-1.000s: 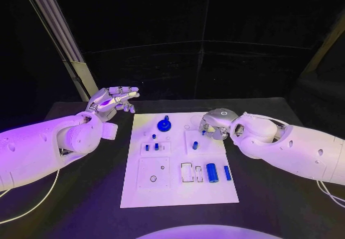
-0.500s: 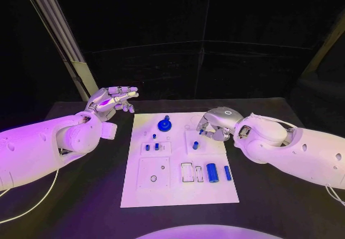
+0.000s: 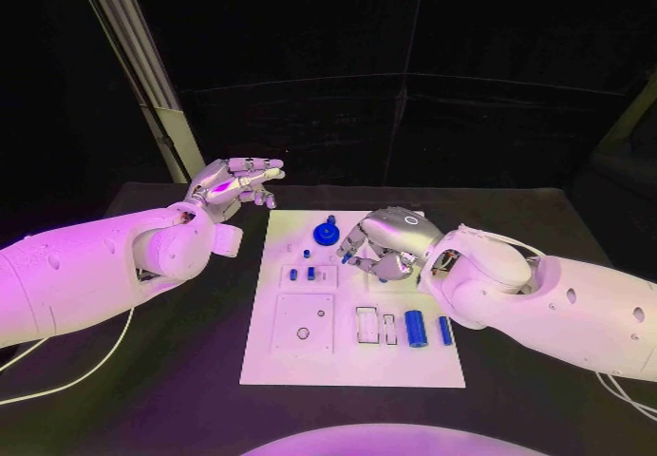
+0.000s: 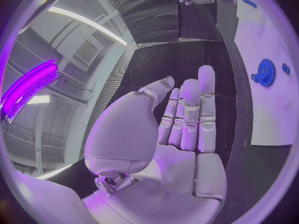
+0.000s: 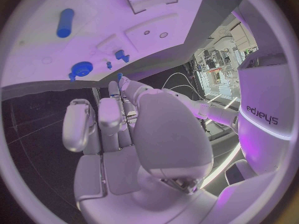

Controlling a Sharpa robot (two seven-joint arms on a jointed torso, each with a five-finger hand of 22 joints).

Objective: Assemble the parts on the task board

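The white task board (image 3: 353, 366) lies in the middle of the black table. On it stand a blue gear (image 3: 326, 235), several small blue pegs (image 3: 301, 275), a thick blue cylinder (image 3: 414, 328) and a thinner one (image 3: 445, 331). My right hand (image 3: 381, 242) hovers over the board's far right part, fingers pointing down, close to the gear; a bit of blue shows under its fingertips. Its wrist view shows the fingers (image 5: 112, 119) curled into a pinch with a small blue peg at their tips, above the gear (image 5: 81, 68). My left hand (image 3: 235, 185) is raised beyond the board's far left corner, fingers spread and empty.
A square inset with a hole (image 3: 304, 325) and two narrow slots (image 3: 377, 326) sit in the board's near half. A slanted metal post (image 3: 151, 85) stands behind my left hand. Black table surface (image 3: 164, 380) surrounds the board.
The camera has shifted. My right hand has moved in from the board's right edge toward the gear, over where a small blue peg lay. The left hand keeps its raised pose.
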